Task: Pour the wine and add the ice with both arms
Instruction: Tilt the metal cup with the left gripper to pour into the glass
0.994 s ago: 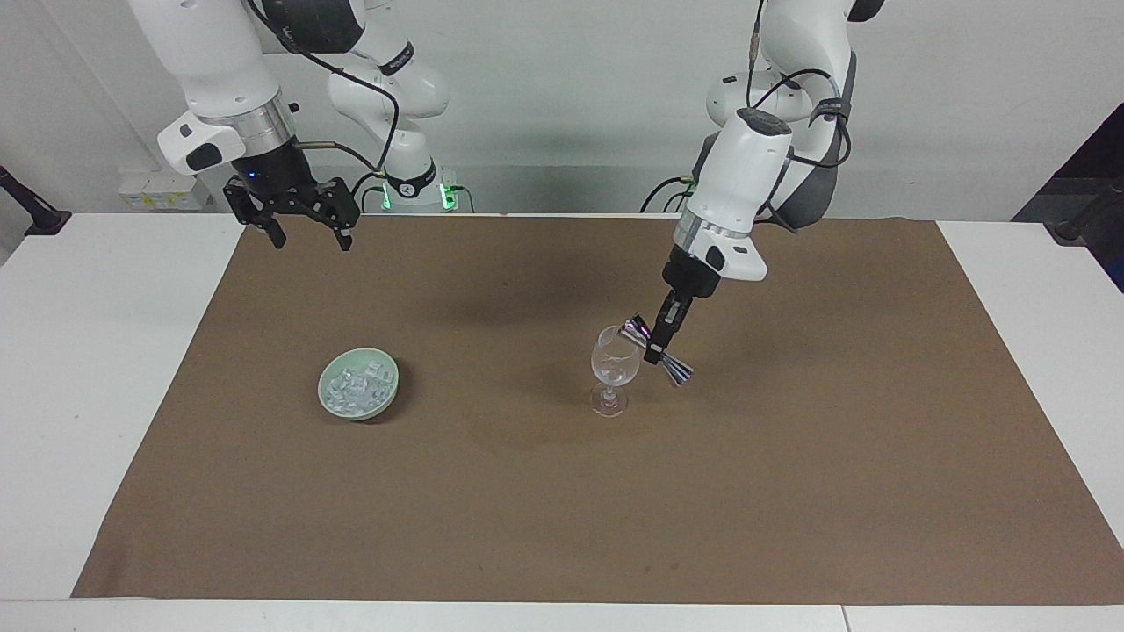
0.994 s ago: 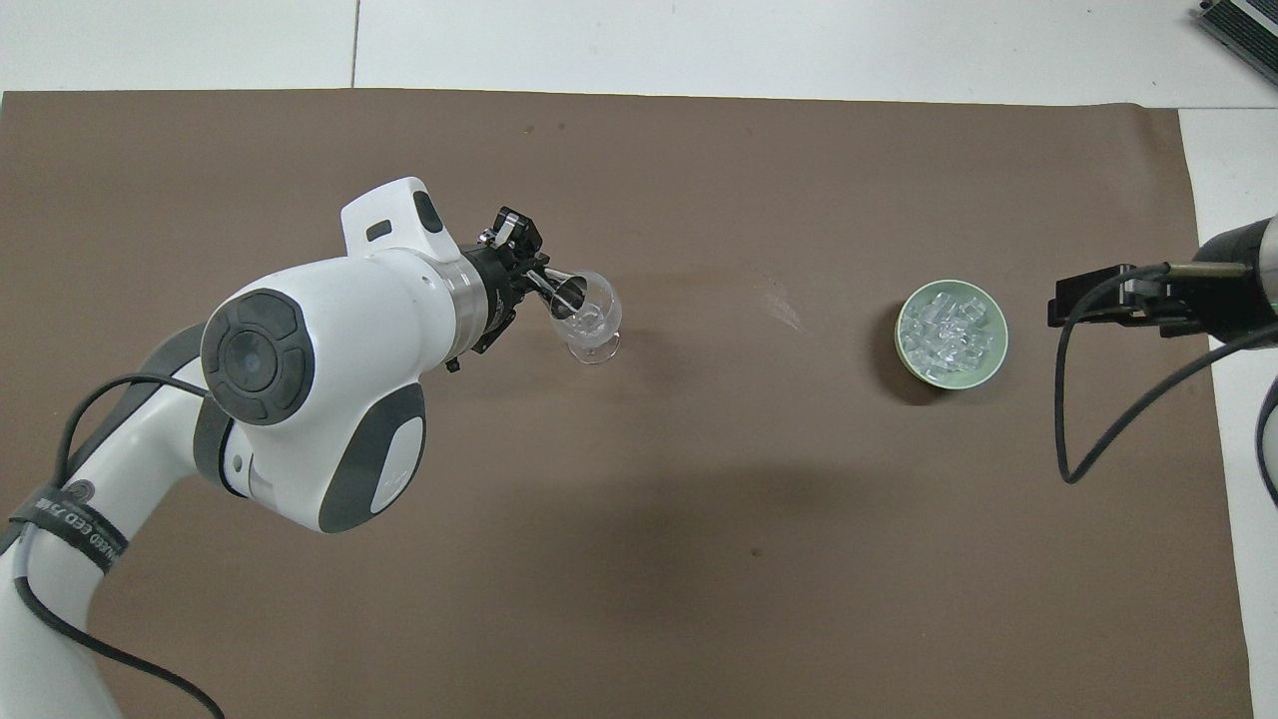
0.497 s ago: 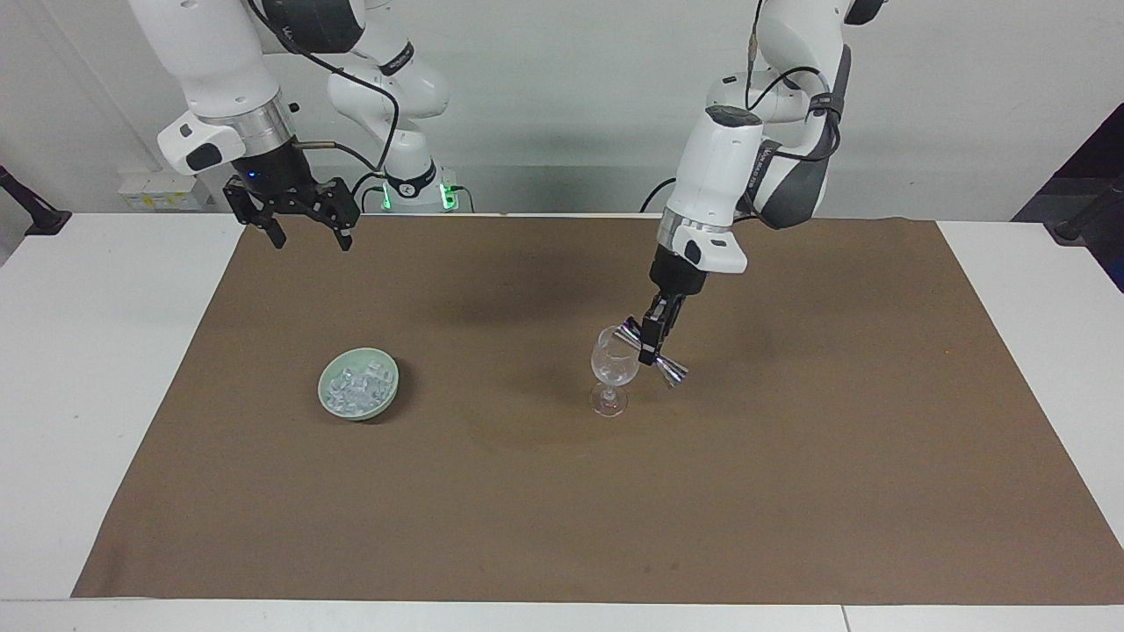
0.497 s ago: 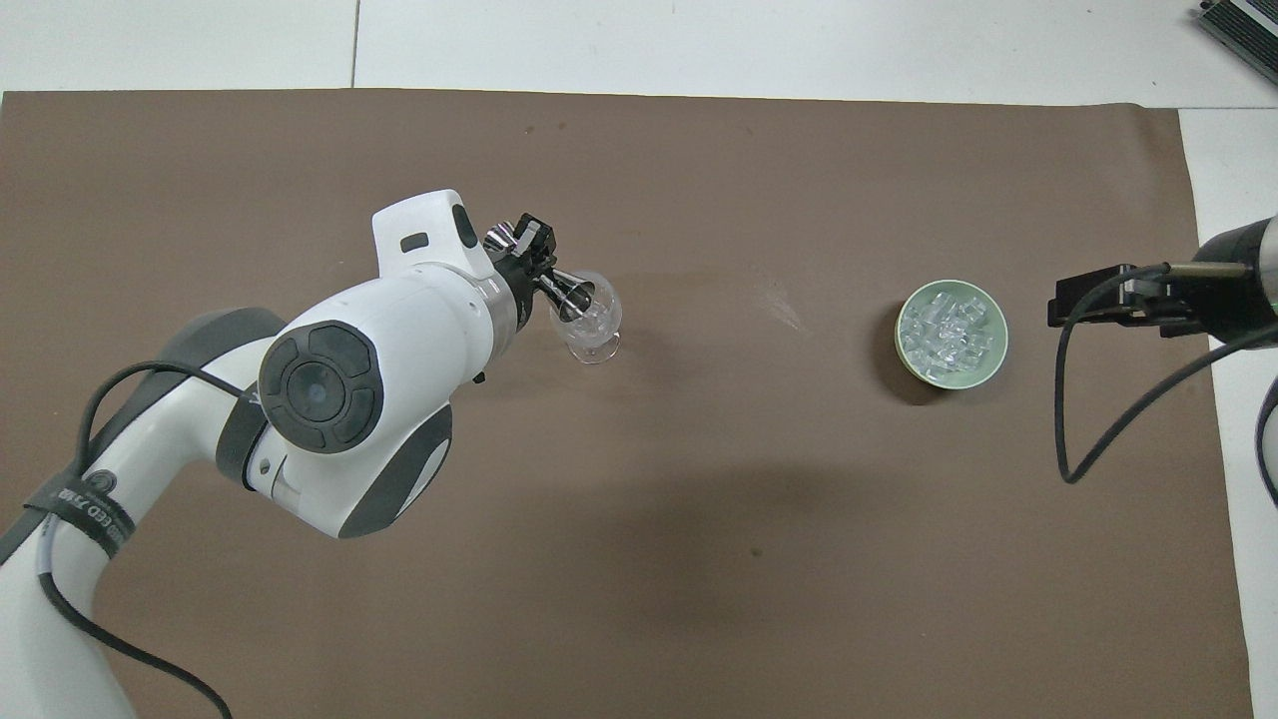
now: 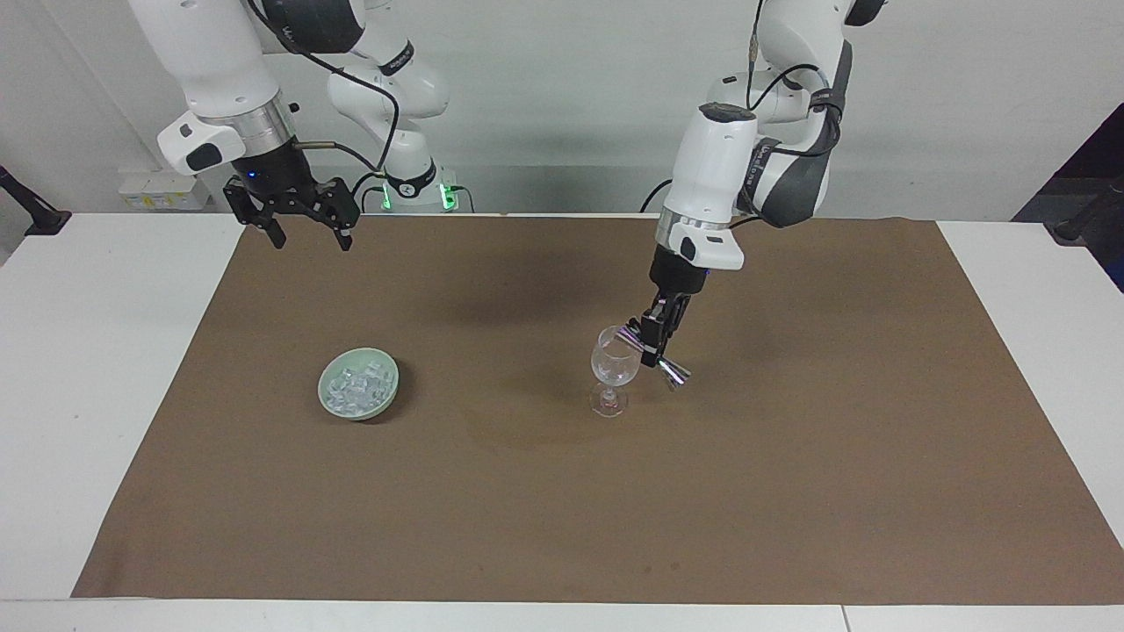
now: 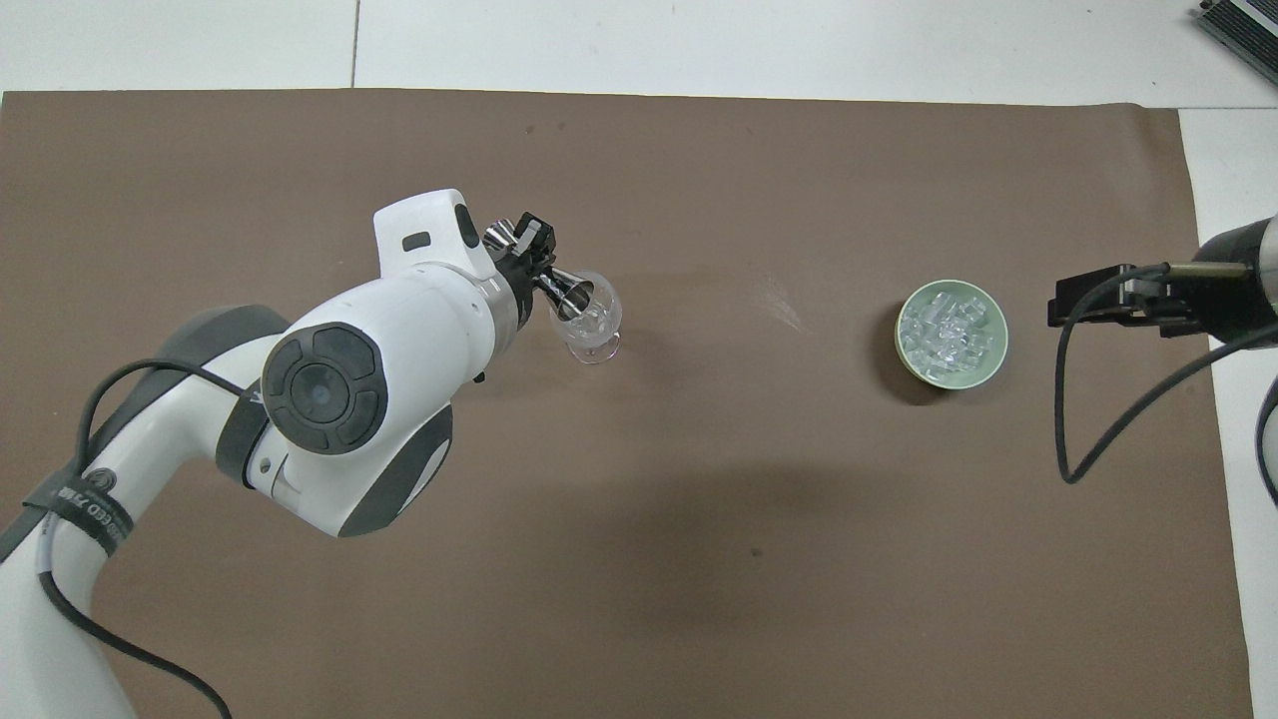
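I have the left gripper (image 5: pixel 653 344) clamped on a metal jigger (image 5: pixel 654 354), tipped over the wine glass (image 5: pixel 613 367) at frame centre, so by my read the pour is under way. The ice (image 5: pixel 357 390) sits untouched in its green bowl (image 5: pixel 332 406) at centre-left. The right gripper (image 5: pixel 309 235) waits open, upper left; adding ice remains.

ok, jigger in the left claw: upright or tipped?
Tipped. The steel jigger slants in the left claw, its upper mouth at the wine glass rim.
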